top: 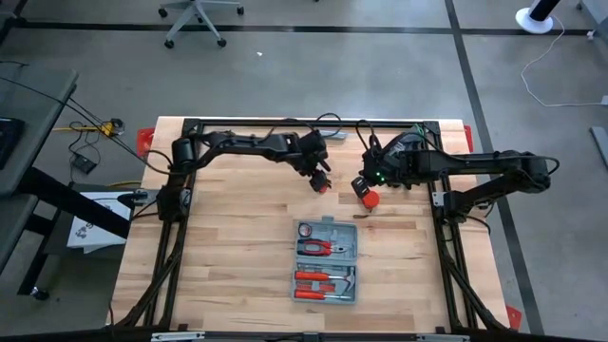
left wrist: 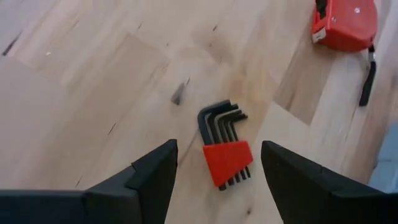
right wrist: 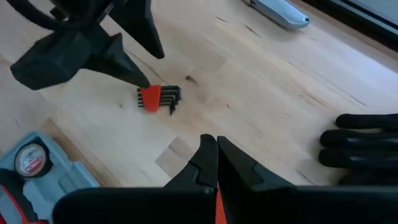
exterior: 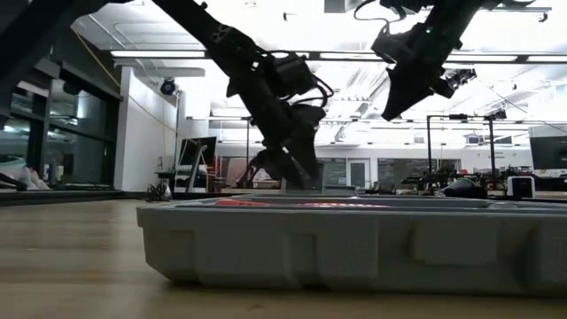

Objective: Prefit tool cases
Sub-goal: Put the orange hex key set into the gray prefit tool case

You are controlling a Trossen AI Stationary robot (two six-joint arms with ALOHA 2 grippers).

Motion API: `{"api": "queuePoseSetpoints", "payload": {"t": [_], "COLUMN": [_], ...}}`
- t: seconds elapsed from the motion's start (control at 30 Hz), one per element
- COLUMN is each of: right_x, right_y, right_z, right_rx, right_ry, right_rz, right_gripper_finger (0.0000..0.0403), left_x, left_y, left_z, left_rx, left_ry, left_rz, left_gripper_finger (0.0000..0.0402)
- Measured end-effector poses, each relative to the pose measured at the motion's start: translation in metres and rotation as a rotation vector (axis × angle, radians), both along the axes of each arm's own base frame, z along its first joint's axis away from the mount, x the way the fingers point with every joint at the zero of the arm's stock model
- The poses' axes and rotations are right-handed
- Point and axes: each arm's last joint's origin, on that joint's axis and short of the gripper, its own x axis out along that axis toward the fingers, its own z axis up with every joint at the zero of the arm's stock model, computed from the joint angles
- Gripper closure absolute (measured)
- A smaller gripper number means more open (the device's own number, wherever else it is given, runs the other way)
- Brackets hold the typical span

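Two open fingers of my left gripper straddled the hex key set, ungrasped; next, close and carry it to the tool case.

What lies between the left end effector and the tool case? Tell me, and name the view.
Nothing: the high view shows bare table between the left end effector and the tool case. The hex key set lies under the end effector.

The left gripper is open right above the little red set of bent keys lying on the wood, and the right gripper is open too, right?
Not quite. The right gripper is shut: the right wrist view shows its two fingers pressed together. The rest is right: the left gripper is open over the red set of bent keys, which lies on the wooden table.
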Motion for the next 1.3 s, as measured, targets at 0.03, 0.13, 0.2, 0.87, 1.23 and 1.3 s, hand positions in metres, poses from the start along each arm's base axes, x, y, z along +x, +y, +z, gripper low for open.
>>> {"api": "queuePoseSetpoints", "payload": {"t": [0.03,0.13,0.2,0.87,1.23,1.3], "right_x": [0.0,0.0,-0.001,-0.002,-0.002,-0.002], "right_y": [0.0,0.0,-0.001,-0.001,-0.001,-0.001], "right_z": [0.0,0.0,0.0,-0.001,-0.001,-0.001], "right_rx": [-0.003,-0.01,-0.025,-0.048,-0.05,-0.05], "right_ry": [0.003,0.007,0.014,0.035,0.039,0.039], "right_rz": [-0.001,-0.001,-0.009,-0.004,-0.003,-0.004], "right_gripper_finger": [0.0403,0.0403,0.0403,0.0403,0.0403,0.0403], "left_x": [0.001,0.001,0.001,0.014,0.02,0.02], "left_y": [-0.001,-0.003,-0.004,-0.02,-0.037,-0.039], "left_z": [-0.002,-0.005,-0.005,-0.033,-0.042,-0.044], "left_rx": [-0.002,-0.016,0.001,0.017,0.193,0.205], "left_ry": [0.008,0.026,0.027,0.059,0.121,0.129], "left_rz": [-0.004,-0.017,-0.027,-0.032,0.018,0.028], "left_gripper_finger": [0.0178,0.0178,0.0178,0.0179,0.0197,0.0218]}}
